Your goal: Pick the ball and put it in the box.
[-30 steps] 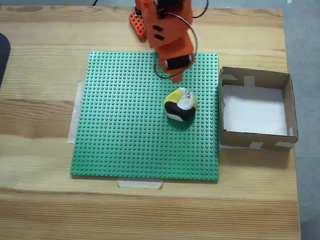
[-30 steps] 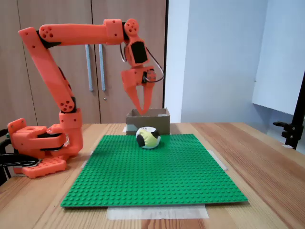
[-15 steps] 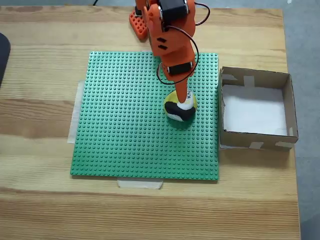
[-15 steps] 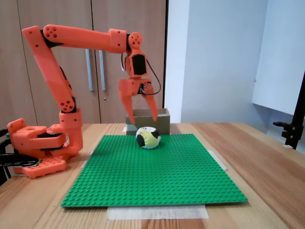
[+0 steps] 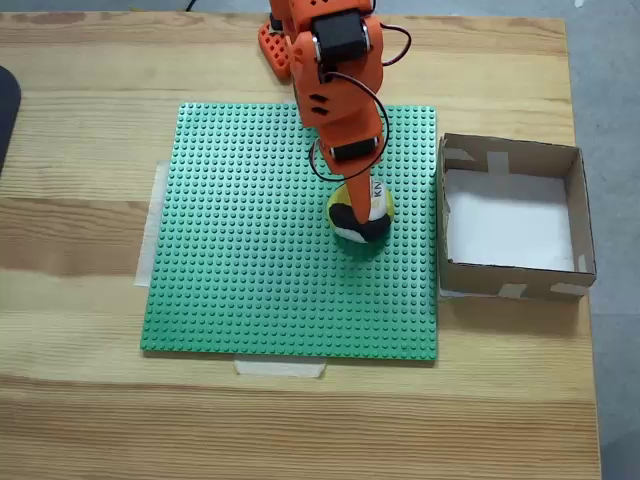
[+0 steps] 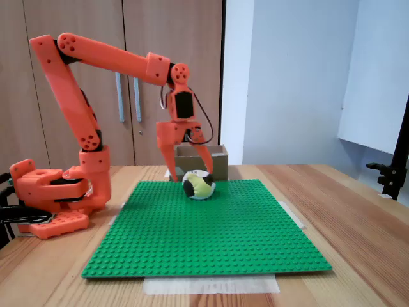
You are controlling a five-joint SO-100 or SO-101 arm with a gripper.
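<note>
One orange gripper (image 6: 190, 167) hangs over the ball (image 6: 198, 184) with its jaws spread wide, one finger on each side, not closed on it. The ball rests on the green studded baseplate (image 5: 250, 260), right of centre in the top-down fixed view, near the open cardboard box (image 5: 512, 220), which sits just beside the plate's right edge on the wooden table (image 5: 80, 90).

the arm (image 6: 96, 54) is bright orange plastic all over, built of boxy, rounded links with small round holes at the joint ends. its base (image 6: 48, 198) is a chunky orange block with a perforated foot plate. black servo bodies sit set into the wrist, and thin black cables loop out beside them. the gripper (image 6: 190, 167) ends in two long, tapering orange fingers (image 6: 205, 157).
</note>
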